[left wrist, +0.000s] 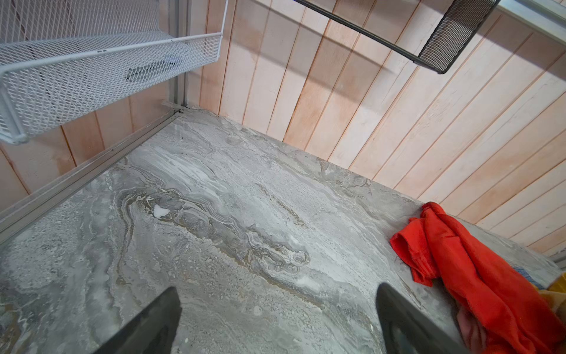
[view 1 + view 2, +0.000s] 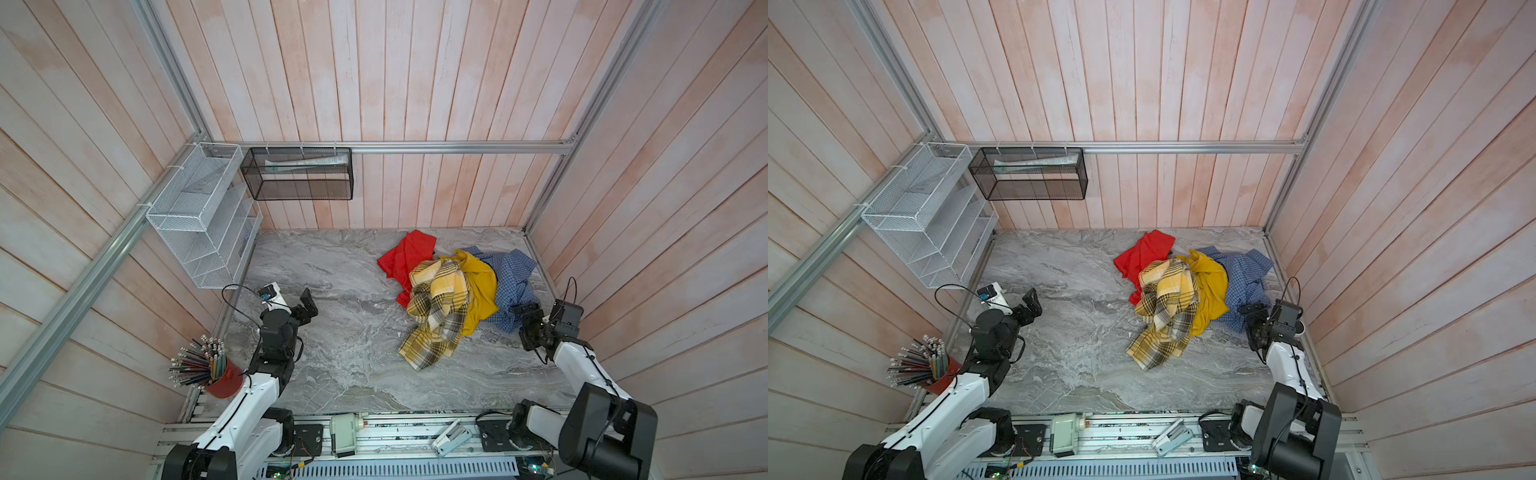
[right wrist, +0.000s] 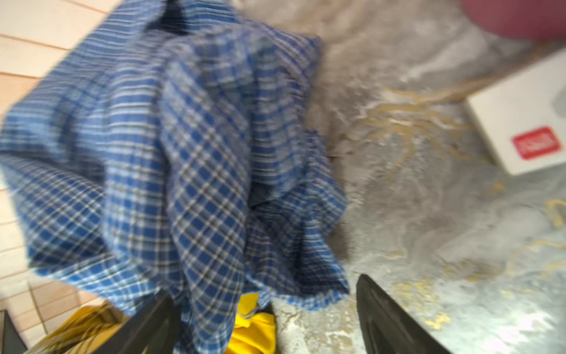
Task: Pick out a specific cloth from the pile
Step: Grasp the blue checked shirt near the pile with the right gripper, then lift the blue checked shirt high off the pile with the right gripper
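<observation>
Bench (image 2: 332, 353): grey marbled surface, walled by pale planks on three sides.
The pile (image 2: 440, 299): a heap of soft fabrics on the right half of the bench, towards the back.
Red cloth (image 2: 405, 259): plain, at the pile's left rear edge; also seen in the left wrist view (image 1: 477, 275).
Yellow plaid cloth (image 2: 436, 316): dark and white stripes, draped over the front of the pile, trailing forward onto the bench.
Mustard cloth (image 2: 482, 286): plain, between the plaid and the checked fabric, touching both.
The cloth (image 2: 513, 282): blue-and-white fine check, crumpled at the pile's right edge near the right wall, its inner side against the mustard cloth; it shows in both top views (image 2: 1246, 282) and covers the left half of the blurred right wrist view (image 3: 183, 153).
Right claw (image 2: 527, 324): jaws spread wide at the cloth's front right corner; a fold of the check lies between them (image 3: 265, 286), not pinched.
Left claw (image 2: 309, 306): jaws fully apart, empty, above bare bench, well apart from the pile (image 1: 275, 291).
</observation>
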Tool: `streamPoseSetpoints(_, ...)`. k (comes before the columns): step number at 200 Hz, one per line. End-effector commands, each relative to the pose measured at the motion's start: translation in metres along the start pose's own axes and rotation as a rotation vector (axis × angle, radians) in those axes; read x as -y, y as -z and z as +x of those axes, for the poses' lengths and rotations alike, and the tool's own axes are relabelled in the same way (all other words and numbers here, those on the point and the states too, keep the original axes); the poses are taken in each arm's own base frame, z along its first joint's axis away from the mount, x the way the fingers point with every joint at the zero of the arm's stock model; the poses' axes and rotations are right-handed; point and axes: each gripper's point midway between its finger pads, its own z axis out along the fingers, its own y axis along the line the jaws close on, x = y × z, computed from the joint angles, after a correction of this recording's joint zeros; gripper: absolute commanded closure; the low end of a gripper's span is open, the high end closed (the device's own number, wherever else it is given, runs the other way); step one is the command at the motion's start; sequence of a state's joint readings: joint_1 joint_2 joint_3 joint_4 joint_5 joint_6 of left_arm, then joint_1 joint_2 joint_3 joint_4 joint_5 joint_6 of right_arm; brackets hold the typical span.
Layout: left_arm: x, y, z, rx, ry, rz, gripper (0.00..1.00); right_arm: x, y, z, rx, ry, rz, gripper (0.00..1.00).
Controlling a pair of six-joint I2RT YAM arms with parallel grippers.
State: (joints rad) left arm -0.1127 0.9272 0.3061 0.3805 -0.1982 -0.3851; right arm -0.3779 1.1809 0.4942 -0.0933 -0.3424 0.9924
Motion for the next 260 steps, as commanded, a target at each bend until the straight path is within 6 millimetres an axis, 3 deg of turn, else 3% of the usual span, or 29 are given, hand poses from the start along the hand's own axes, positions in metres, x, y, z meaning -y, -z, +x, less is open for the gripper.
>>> streamPoseSetpoints(1,0.001,0.003,0.002,-0.001,-0.017,0.010,0.00,-0.002,-0.013,0.000,-0.043,-0.002,-0.011,0.13)
streamPoseSetpoints(39,0.000,0.005,0.000,0.008,-0.018,0.004,0.00,0.010,-0.035,-0.004,-0.081,-0.013,0.060,0.13)
streamPoseSetpoints(76,-0.002,0.007,-0.001,0.015,-0.019,-0.001,0.00,0.023,-0.044,-0.004,-0.082,-0.053,0.106,0.16)
streamPoseSetpoints(102,-0.002,0.007,-0.001,0.015,-0.023,-0.003,0.00,0.033,-0.050,-0.009,-0.055,-0.087,0.135,0.43)
streamPoseSetpoints(130,-0.003,0.007,0.000,0.013,-0.021,-0.009,0.00,0.035,-0.061,-0.001,-0.099,-0.113,0.117,0.68)
streamPoseSetpoints(160,-0.004,0.007,-0.001,0.014,-0.021,-0.014,0.00,0.033,-0.054,-0.005,-0.063,-0.101,0.107,1.00)
streamPoseSetpoints(182,-0.004,0.007,-0.001,0.017,-0.022,-0.016,0.00,0.008,-0.042,-0.015,-0.023,-0.050,0.025,1.00)
streamPoseSetpoints(212,-0.004,0.005,-0.003,0.015,-0.033,-0.023,0.00,-0.048,-0.017,-0.026,0.017,0.064,-0.152,1.00)
streamPoseSetpoints(260,-0.010,0.005,-0.003,0.011,-0.044,-0.056,0.00,-0.139,0.048,-0.036,0.196,0.357,-0.349,1.00)
